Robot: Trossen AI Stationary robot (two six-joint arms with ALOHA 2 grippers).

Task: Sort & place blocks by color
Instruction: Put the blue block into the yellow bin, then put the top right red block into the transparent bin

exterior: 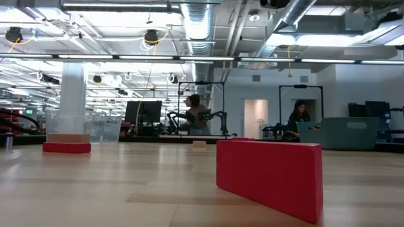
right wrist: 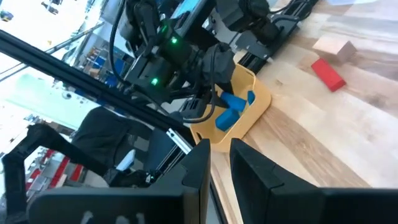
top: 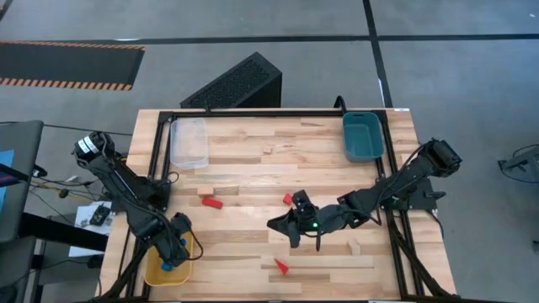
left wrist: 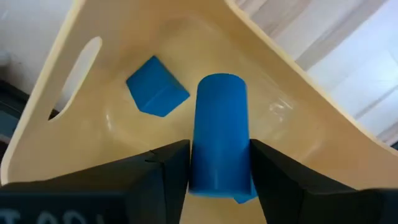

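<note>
So the left tool (left wrist: pixel 219 163) is down inside the yellow tray (top: pixel 195 251) at the tabletop's near left corner, with a blue cylinder (left wrist: pixel 220 134) between its fingers. They sit right against its sides, but I can't tell if they're clamped or letting go. A blue cube (left wrist: pixel 157 87) already lies on the tray floor just beside it, so I'd guess yellow is where blues go and this is a drop-off.

The right tool (top: pixel 290 227) hangs over the middle of the tabletop, fingers nearly together with a thin gap and nothing in it. Probably waiting there because the reds are all close: 1 red block (top: pixel 288 199) just beside it, a red wedge (top: pixel 281 267) toward the near edge, another red block (top: pixel 212 203) with a wood block (top: pixel 205 192) touching it further left.

Another wood piece (top: pixel 354 247) sits near the right edge. The teal tray (top: pixel 363 136) at the far right corner and the clear tray (top: pixel 189 141) at far left look unused.
</note>
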